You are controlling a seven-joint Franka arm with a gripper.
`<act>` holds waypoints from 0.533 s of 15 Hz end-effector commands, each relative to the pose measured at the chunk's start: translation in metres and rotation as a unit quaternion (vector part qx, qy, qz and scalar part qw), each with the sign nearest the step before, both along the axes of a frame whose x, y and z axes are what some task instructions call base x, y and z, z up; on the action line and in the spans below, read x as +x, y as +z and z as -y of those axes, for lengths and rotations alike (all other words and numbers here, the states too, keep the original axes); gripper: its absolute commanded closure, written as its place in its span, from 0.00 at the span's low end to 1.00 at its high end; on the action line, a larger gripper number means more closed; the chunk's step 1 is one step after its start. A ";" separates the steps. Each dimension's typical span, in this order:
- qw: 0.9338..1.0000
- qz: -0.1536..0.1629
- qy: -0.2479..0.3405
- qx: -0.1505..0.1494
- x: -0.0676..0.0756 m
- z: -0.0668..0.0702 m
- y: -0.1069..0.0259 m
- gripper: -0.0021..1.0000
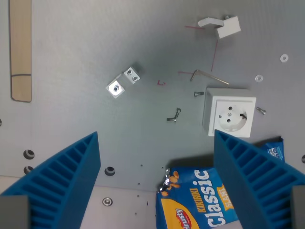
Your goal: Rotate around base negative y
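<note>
1. Blue ribbed fingers (62, 181) of the end effector (157, 183) rise from the bottom corners of the wrist view, one at the left and one at the right, spread wide apart with nothing held between them.
2. Beneath them lies a grey surface (86, 57) with small holes and bolt heads along its lower edge.
3. A snack bag (198, 200), blue and orange with the word "Classic" on it, lies flat at the bottom of the view, between the fingers and closer to the right one, whose edge overlaps it in the picture. No finger visibly touches it.
4. A white power socket (229, 113), a square box with a round face, sits just above the bag on the wrist view's right.
5. A bent hex key (207, 75) lies just above the socket, near thin red marks drawn on the surface.
6. A white plastic bracket (220, 25) rests near the top right.
7. A small metal angle bracket (122, 81) lies alone left of centre, well apart from the socket.
8. Loose screws (174, 116) are scattered between the metal bracket and the socket, one more at the socket's right side.
9. Two washers (259, 78) lie near the right edge.
10. A pale wooden strip (20, 47) runs down the upper left edge.
11. The task names no particular object, and none is being gripped.
</note>
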State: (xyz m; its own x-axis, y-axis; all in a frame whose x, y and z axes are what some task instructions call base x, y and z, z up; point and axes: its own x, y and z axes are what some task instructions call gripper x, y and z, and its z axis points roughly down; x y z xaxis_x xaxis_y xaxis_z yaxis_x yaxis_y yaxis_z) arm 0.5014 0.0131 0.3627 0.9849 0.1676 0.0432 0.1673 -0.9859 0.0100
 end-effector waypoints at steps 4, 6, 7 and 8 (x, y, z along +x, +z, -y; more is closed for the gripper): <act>0.992 0.124 0.000 -0.001 -0.011 0.000 -0.002 0.00; 0.991 0.137 0.000 -0.001 -0.011 0.000 -0.002 0.00; 0.990 0.144 0.000 -0.001 -0.011 0.000 -0.002 0.00; 0.989 0.150 0.000 -0.001 -0.011 0.000 -0.002 0.00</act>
